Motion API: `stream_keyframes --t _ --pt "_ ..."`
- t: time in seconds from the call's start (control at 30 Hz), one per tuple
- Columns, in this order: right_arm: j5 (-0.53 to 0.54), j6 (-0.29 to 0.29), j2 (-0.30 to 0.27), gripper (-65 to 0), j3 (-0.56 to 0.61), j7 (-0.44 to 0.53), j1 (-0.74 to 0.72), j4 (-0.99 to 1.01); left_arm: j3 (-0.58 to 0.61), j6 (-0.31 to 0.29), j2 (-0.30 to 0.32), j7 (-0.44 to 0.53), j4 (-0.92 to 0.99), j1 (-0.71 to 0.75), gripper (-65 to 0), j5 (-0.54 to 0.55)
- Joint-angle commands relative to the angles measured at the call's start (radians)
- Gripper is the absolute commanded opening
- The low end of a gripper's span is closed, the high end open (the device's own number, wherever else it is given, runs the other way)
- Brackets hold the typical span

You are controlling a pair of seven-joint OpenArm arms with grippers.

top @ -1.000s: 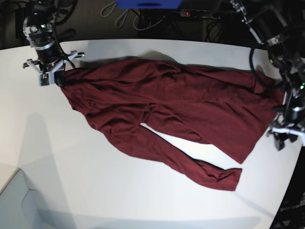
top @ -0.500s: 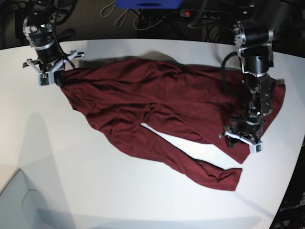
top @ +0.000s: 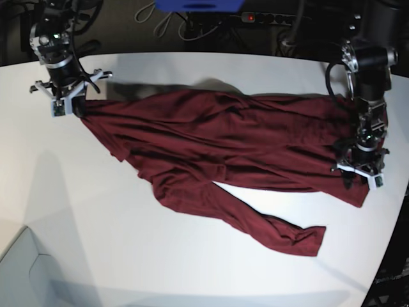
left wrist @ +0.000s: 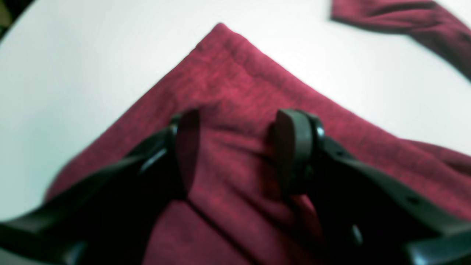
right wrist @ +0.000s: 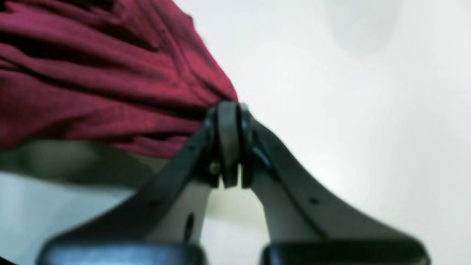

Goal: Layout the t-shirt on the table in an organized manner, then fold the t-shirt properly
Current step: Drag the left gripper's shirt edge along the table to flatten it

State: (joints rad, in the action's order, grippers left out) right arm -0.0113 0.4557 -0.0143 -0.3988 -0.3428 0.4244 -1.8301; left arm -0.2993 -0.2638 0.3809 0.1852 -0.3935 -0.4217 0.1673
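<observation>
The maroon t-shirt [top: 236,144] lies stretched across the white table [top: 192,275], with one long sleeve [top: 281,230] trailing toward the front. At the far left, my right gripper [top: 67,105] is shut on a bunched corner of the t-shirt [right wrist: 110,92]; in the right wrist view the gripper [right wrist: 228,140] has its jaws pressed together. At the right end, my left gripper [top: 359,178] sits over the shirt's hem corner. In the left wrist view that gripper [left wrist: 239,147] is open, and its fingers [left wrist: 294,147] straddle flat cloth [left wrist: 235,84] just behind the corner.
Cables and a power strip [top: 268,18] lie beyond the table's far edge, next to a blue object [top: 198,5]. The table's curved edge [top: 399,211] runs close to my left gripper. A pale surface [top: 25,268] shows at the lower left.
My left arm has moved right along the hem, and the shirt's right end has shifted and stretched that way with it. The right gripper has held its place, still shut on the corner.
</observation>
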Motion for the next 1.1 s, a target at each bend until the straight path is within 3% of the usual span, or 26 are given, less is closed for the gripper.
stream_keyframes --t 0.0,0.27,0.83,0.93,1.07 --pt "0.007 -0.004 -0.006 -65.0 -0.004 0.024 -0.003 -0.001 -0.022 0.019 0.017 -0.043 -0.002 -0.006 -32.3 -0.001" --pt "0.006 -0.004 -0.006 -65.0 -0.001 0.024 -0.003 0.088 -0.162 0.019 0.037 -0.043 -0.009 -0.006 -32.3 -0.008" --pt "0.007 -0.004 0.018 -65.0 -0.004 0.026 0.064 0.092 -0.169 0.019 0.088 -0.049 -0.177 -0.006 -32.3 -0.002" --pt "0.007 -0.004 0.029 -64.6 -0.002 0.026 0.063 0.092 -0.169 0.018 0.066 -0.131 -0.258 -0.006 -32.3 -0.002" --pt "0.007 -0.004 0.058 -56.7 -0.004 0.026 0.064 0.069 -0.169 0.013 -0.012 -0.295 -0.433 0.011 -32.3 -0.002"
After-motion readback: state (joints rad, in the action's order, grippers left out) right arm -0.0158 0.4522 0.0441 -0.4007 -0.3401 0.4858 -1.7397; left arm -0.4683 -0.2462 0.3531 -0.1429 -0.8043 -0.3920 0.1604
